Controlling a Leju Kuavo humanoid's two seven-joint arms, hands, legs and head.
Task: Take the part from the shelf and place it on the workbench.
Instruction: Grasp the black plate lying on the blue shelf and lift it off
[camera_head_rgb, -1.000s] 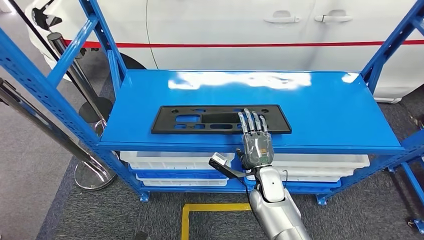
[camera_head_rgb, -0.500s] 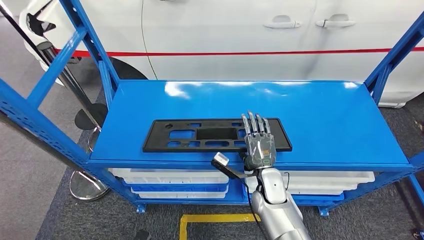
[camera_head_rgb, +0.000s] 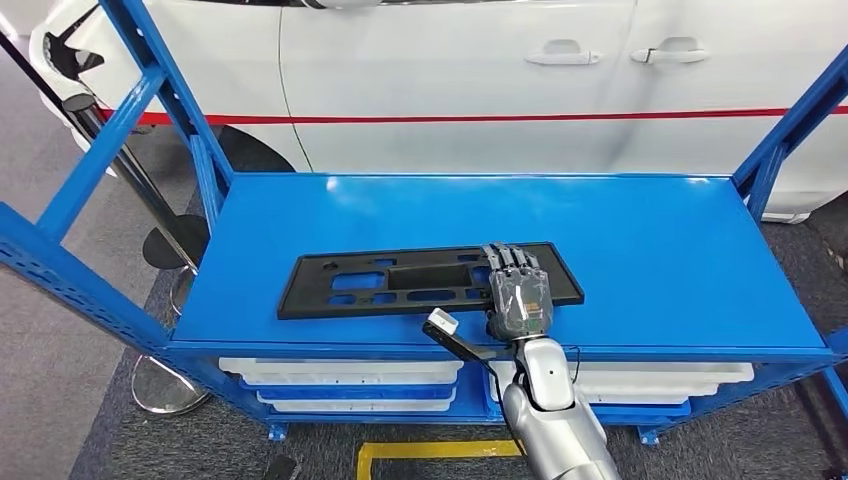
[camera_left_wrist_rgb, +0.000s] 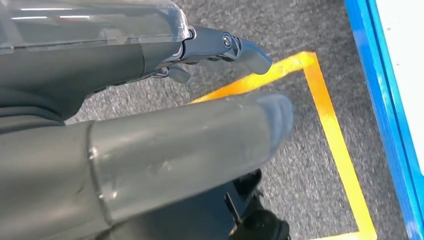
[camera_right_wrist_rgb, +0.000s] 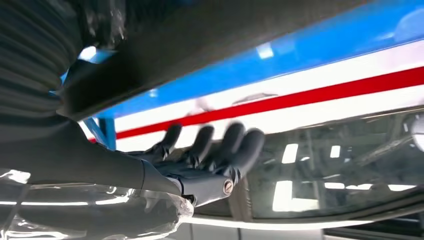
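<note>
Part (camera_head_rgb: 400, 284) lies on blue shelf (camera_head_rgb: 640, 250), right hand (camera_head_rgb: 517, 295) resting on it

The flat black panel (camera_head_rgb: 400, 283) with its cut-outs looks like matt plastic, lying on the glossy blue painted metal shelf (camera_head_rgb: 640, 250), beyond which, at twelve o'clock, the white car body (camera_head_rgb: 450, 90) shines smooth above rough grey carpet floor (camera_head_rgb: 140, 440).

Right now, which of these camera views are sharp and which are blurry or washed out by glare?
Head view: sharp, evenly lit, a soft sheen on the blue shelf around the black part. Left wrist view: the left robot hand is close and soft, the floor beyond clearer. Right wrist view: the right robot hand is blurred, with bright reflections behind.
</note>
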